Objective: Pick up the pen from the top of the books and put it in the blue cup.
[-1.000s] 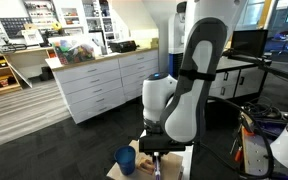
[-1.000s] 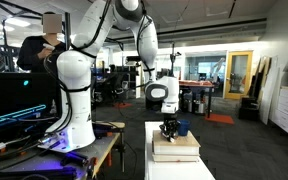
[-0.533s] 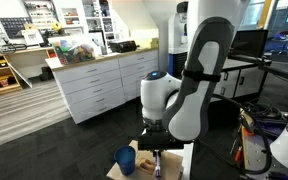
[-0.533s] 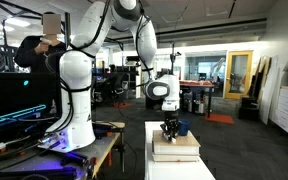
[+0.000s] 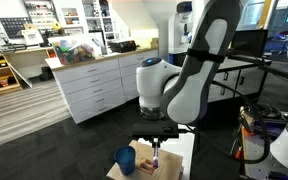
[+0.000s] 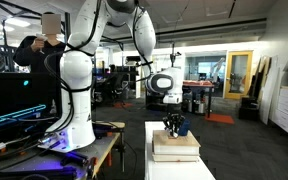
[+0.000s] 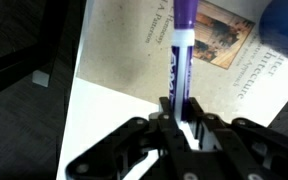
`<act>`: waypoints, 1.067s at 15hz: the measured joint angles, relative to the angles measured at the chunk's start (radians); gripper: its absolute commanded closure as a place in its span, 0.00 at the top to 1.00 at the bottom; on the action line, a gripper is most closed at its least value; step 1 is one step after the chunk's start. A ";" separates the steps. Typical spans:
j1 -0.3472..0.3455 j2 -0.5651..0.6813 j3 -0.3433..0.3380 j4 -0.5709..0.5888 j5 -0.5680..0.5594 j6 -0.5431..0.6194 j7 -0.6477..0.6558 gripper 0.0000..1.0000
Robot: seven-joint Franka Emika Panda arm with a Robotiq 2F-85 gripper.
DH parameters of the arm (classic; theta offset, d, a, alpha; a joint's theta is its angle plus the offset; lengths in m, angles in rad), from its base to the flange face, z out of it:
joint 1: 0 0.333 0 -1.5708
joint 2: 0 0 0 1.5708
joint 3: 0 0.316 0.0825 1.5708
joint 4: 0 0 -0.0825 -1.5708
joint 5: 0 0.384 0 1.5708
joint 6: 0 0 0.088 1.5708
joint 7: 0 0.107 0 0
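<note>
In the wrist view my gripper [image 7: 178,108] is shut on the pen [image 7: 178,55], a purple and white stick that runs up from the jaws over the tan-brown books [image 7: 174,50]. The blue cup [image 7: 287,28] shows as a blue blur at the top right corner. In an exterior view the gripper [image 5: 156,152] hangs just above the books [image 5: 144,163] with the pen [image 5: 156,158] in it, and the blue cup [image 5: 126,160] stands close beside. In an exterior view the gripper [image 6: 170,124] is over the books [image 6: 174,145], the cup [image 6: 182,128] just behind it.
The books lie on a white board [image 7: 104,130] on a narrow table [image 6: 174,168]. Dark floor lies beyond the board's edge [image 7: 24,90]. White drawer cabinets [image 5: 99,85] stand behind. A person [image 6: 34,50] and a desk with a monitor [image 6: 19,105] are off to one side.
The arm has risen a little, lifting the gripper with the pen off the books; the wrist housing sits higher in both exterior views.
</note>
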 measured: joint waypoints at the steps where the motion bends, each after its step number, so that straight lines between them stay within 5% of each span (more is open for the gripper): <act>1: -0.009 -0.016 0.001 0.000 -0.015 -0.011 0.015 0.07; 9: -0.106 -0.084 0.022 0.032 -0.236 -0.115 0.204 0.06; 16: -0.211 -0.112 0.143 0.103 -0.312 -0.247 0.300 0.07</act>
